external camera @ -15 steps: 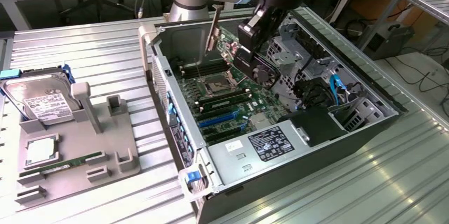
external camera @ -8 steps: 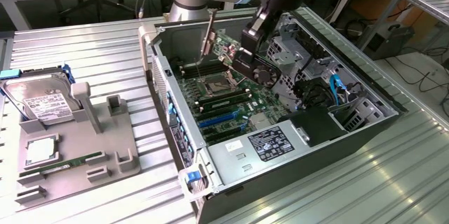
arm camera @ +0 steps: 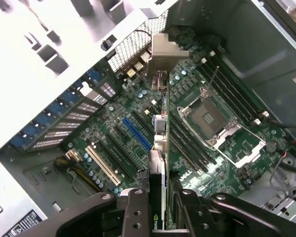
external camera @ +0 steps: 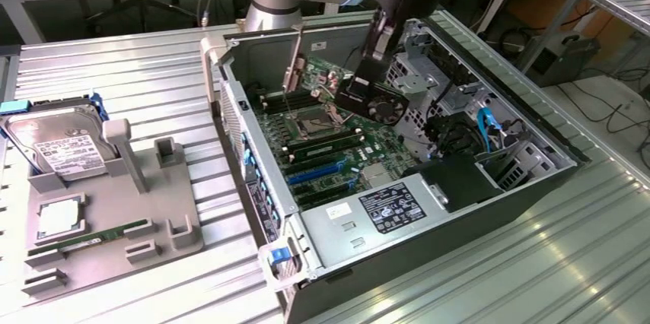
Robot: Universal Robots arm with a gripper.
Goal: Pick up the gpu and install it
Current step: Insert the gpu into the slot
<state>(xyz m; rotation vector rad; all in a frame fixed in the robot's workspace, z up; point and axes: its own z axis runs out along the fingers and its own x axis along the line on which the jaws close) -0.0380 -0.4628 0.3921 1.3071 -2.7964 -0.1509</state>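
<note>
Hanging inside the open case (external camera: 528,179), the gpu (external camera: 327,73) is tilted above the motherboard (external camera: 336,149), its silver bracket (external camera: 294,61) toward the case's rear wall and its black fan (external camera: 384,105) facing the exterior view's right. The pincer (external camera: 368,65) comes down from the arm above and grips the card at the fan end. In the wrist view the gpu (arm camera: 159,163) is seen edge-on, running away from the pincer (arm camera: 160,202), whose black fingers (arm camera: 135,207) press on either face of the card, to the bracket (arm camera: 164,54) near the perforated rear panel. The card lies over the board between the blue slot (arm camera: 135,133) and the CPU socket (arm camera: 212,116); whether its lower edge touches the board I cannot tell. Toward the case's front sits the power supply (external camera: 391,210) with its label. Well apart, at the exterior view's left, a grey tray (external camera: 173,233) on the ribbed tabletop (external camera: 508,278) carries a hard drive (external camera: 66,149), a RAM stick (external camera: 91,239) and a square chip (external camera: 59,221).
</note>
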